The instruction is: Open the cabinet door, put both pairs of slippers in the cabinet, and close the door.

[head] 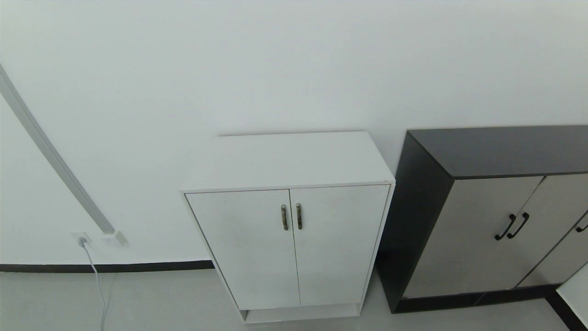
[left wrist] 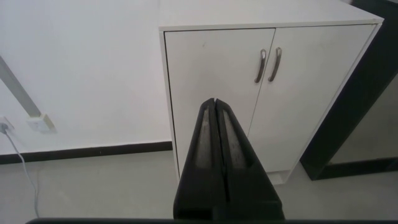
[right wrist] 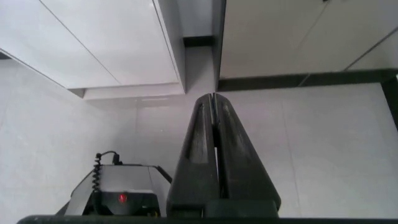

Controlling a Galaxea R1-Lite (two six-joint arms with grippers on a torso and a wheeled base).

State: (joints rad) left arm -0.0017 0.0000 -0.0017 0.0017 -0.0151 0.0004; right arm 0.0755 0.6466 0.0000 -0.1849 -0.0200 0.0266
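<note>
The white cabinet (head: 285, 161) is standing on the floor (head: 138, 299) against the wall, with its left door (head: 248, 248) and right door (head: 337, 243) both sitting shut and the two metal handles (head: 291, 216) hanging upright side by side at the middle seam. In the left wrist view the left gripper (left wrist: 215, 102) is facing the cabinet front, its fingers pressing together on nothing. The right gripper (right wrist: 214, 96) is likewise closing on nothing, hanging over the floor near the cabinet's foot. Just beside the white cabinet, on the right, a black cabinet (head: 418, 207) with silver doors is standing. On the left, a wall socket (head: 81, 240) is feeding a cable (head: 97, 280) trailing down to the floor.
</note>
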